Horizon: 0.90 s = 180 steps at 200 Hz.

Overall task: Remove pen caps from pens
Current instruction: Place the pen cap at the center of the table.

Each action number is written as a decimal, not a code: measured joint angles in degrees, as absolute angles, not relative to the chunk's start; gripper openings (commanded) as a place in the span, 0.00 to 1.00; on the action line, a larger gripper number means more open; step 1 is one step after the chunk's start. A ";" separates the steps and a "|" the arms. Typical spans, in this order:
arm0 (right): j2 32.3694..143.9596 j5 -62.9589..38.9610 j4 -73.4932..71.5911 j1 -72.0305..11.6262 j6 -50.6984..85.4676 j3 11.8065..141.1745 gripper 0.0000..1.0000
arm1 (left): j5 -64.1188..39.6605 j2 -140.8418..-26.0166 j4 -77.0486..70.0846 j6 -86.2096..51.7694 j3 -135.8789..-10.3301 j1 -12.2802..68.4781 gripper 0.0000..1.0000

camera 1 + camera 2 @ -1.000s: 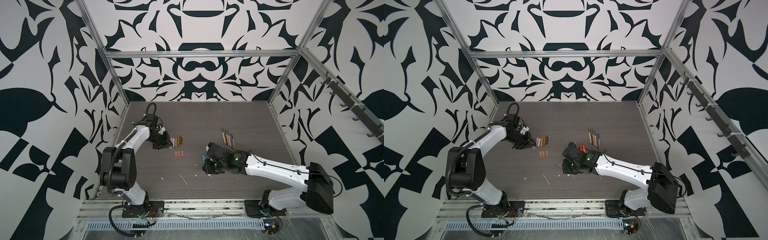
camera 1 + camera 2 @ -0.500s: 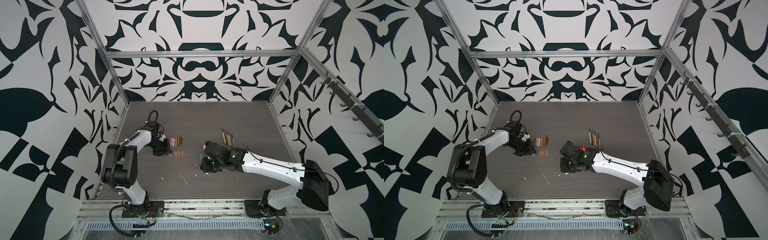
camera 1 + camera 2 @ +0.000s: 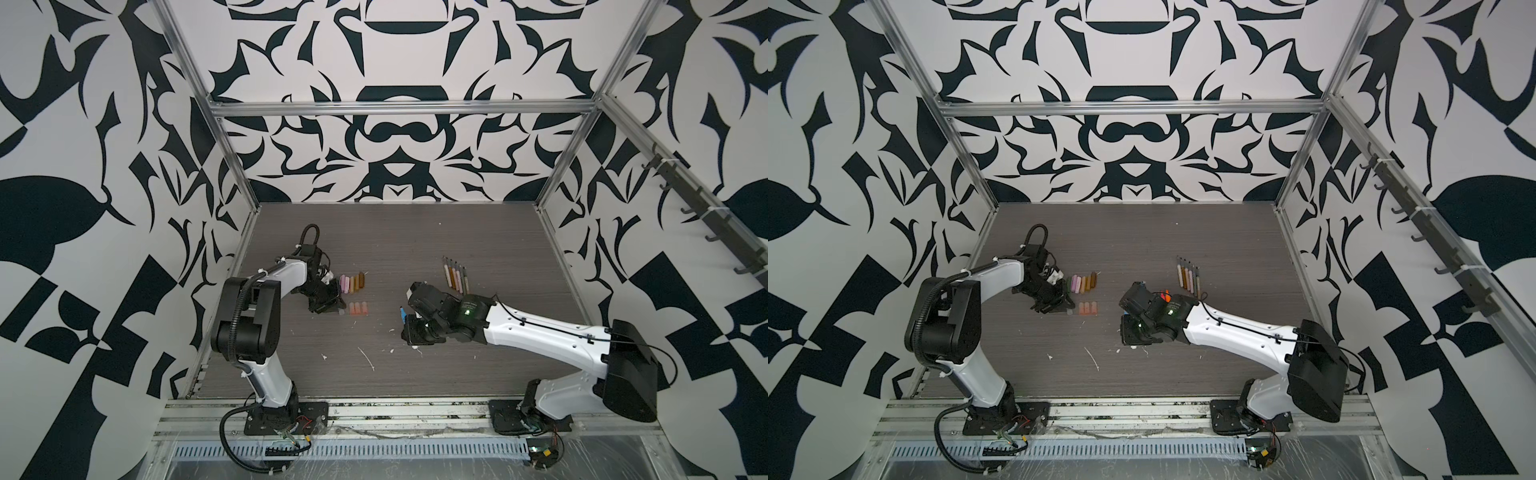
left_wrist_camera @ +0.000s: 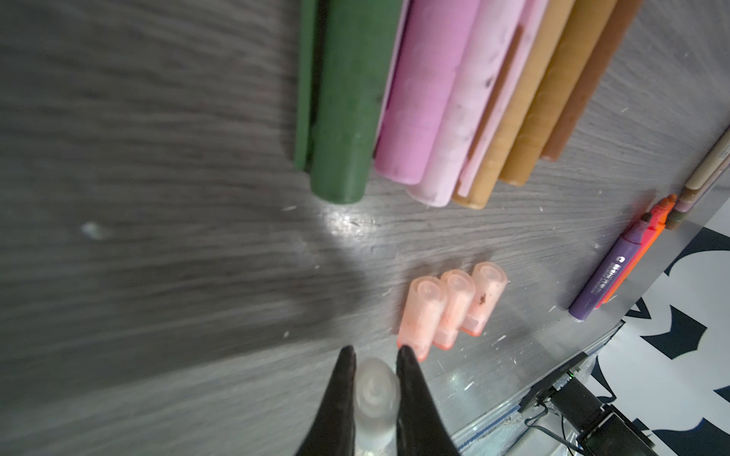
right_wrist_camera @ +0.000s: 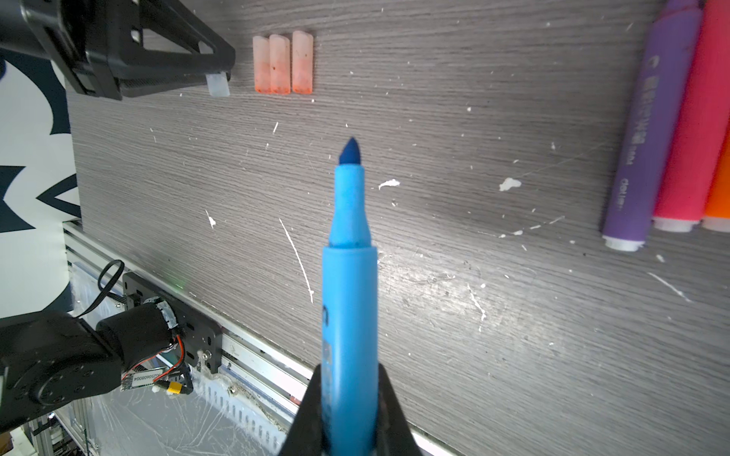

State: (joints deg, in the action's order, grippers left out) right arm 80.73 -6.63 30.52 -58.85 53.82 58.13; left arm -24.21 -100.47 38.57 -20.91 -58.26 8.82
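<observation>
- Everywhere around this cell, bold black-and-white leaf shapes cover the walls (image 3: 399,137), set in a bare aluminium frame (image 3: 399,108). A hook rail (image 3: 706,216) runs along the right-hand wall.
- The table (image 3: 415,232) is grey wood-grain, glossy where light strikes it. White flecks (image 3: 368,359) are scattered toward its front edge.
- The left gripper (image 4: 375,351) is clamped on a clear cap (image 4: 375,391), low over the table and just beside three pinkish caps (image 4: 450,304) that lie side by side. Whether the clear cap touches the wood cannot be told.
- Beyond those, toward the back wall, a row of long caps (image 4: 434,98) in green, pink, pale pink, tan and brown lies packed together.
- The right gripper (image 5: 349,367) is closed around a blue pen (image 5: 349,276). The pen is uncapped and held above the table near its middle, bare tip pointing out over the wood.
- Thin pens (image 3: 456,274) lie in a neat row right of centre.
- Thick pens (image 5: 671,118) in purple, pink-red and orange lie touching one another near the thin ones, tips bare. In both top views the right arm largely hides them.
</observation>
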 measured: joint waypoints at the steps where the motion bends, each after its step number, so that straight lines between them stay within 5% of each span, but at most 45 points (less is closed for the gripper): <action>1: 80.73 -6.63 30.55 -58.85 53.82 58.13 0.00 | -24.21 -100.49 38.54 -20.91 -58.26 8.86 0.11; 61: 80.73 -6.63 30.94 -58.85 53.80 58.46 0.00 | -24.67 -101.93 38.13 -20.88 -58.26 9.87 0.31; 180: 80.73 -6.63 31.14 -58.57 53.60 59.33 0.00 | -26.11 -101.93 37.52 -21.26 -58.28 9.87 0.33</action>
